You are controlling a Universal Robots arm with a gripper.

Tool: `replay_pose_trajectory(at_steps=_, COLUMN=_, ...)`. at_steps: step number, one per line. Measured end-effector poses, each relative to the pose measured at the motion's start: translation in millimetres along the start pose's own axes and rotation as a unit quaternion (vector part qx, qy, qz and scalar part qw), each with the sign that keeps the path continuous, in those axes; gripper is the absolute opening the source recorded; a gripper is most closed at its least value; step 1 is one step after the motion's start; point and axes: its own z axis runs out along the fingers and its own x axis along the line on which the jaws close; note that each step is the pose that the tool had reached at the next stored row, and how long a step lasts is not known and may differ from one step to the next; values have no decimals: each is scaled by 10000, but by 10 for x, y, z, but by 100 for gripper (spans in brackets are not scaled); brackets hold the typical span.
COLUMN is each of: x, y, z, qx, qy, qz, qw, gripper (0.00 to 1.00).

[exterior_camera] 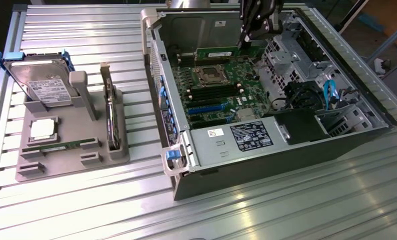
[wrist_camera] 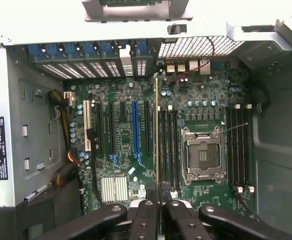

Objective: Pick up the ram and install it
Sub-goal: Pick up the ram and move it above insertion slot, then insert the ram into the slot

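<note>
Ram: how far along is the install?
Done: the ram is off the tray, gripped by the tool. In hand: it hangs edge-down over the motherboard inside the open computer case, near the memory slots. Left: it is not yet seated in a slot. A second stick lies on the tray.

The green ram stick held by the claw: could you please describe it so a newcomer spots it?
Look inside the open black computer case, above its green motherboard. The black claw grips a long, thin green circuit-board stick there; its twin lies on the grey tray outside.
</note>
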Motion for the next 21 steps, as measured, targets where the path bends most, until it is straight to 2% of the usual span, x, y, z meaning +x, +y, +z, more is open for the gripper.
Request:
replay_pose_trajectory(at_steps=3, x=1, y=0, z=27, qx=0, qy=0, qz=0, qw=10000, gripper=12)
replay_pose_trajectory(at_steps=7, x=3, y=-2, z=117, qx=0, qy=1, qz=-3, qw=10000, gripper=12)
replay_pose_trajectory(at_steps=21, x=2, y=-5, z=118, qx=0, qy=-1, qz=-3, qw=10000, gripper=12)
